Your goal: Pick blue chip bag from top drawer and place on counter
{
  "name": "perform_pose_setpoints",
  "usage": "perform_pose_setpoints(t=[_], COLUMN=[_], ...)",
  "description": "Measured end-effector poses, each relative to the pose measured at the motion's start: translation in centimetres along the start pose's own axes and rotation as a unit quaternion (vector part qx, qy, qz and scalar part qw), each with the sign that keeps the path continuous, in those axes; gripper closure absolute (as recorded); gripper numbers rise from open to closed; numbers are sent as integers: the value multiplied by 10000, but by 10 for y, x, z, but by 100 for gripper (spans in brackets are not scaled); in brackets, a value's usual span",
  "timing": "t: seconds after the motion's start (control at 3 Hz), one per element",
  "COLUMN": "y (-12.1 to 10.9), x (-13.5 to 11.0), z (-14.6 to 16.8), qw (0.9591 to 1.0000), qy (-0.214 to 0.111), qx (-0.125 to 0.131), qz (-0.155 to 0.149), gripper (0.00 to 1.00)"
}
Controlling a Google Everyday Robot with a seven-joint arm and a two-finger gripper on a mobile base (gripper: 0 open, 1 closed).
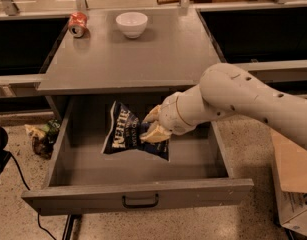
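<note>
The blue chip bag (127, 130), dark navy with white "KETTLE" lettering, hangs tilted in the air above the floor of the open top drawer (138, 196). My gripper (152, 126) is shut on the bag's right edge, and my white arm reaches in from the right. The drawer is pulled fully out, with its dark curved handle (140, 202) on the front panel. The grey counter (158, 54) lies just behind and above the drawer.
A crushed red soda can (77, 24) and a white bowl (131, 24) stand at the back of the counter. Crumpled litter (42, 136) lies on the speckled floor left of the drawer. A cardboard box (293, 184) stands at the right.
</note>
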State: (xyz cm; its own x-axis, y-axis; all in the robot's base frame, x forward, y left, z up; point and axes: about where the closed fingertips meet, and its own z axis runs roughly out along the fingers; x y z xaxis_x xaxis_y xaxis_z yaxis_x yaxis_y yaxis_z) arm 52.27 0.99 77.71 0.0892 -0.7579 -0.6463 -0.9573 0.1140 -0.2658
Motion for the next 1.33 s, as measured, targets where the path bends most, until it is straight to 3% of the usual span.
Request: perform_pose_setpoints(t=[0.33, 1.0, 1.33], y=[-33, -151, -167], x=[-2, 8, -3], z=[-33, -130, -150], qw=[9989, 9872, 9831], qy=[-38, 27, -44], qx=[433, 1524, 1755], qz=[-202, -473, -526], gripper=[100, 100, 100])
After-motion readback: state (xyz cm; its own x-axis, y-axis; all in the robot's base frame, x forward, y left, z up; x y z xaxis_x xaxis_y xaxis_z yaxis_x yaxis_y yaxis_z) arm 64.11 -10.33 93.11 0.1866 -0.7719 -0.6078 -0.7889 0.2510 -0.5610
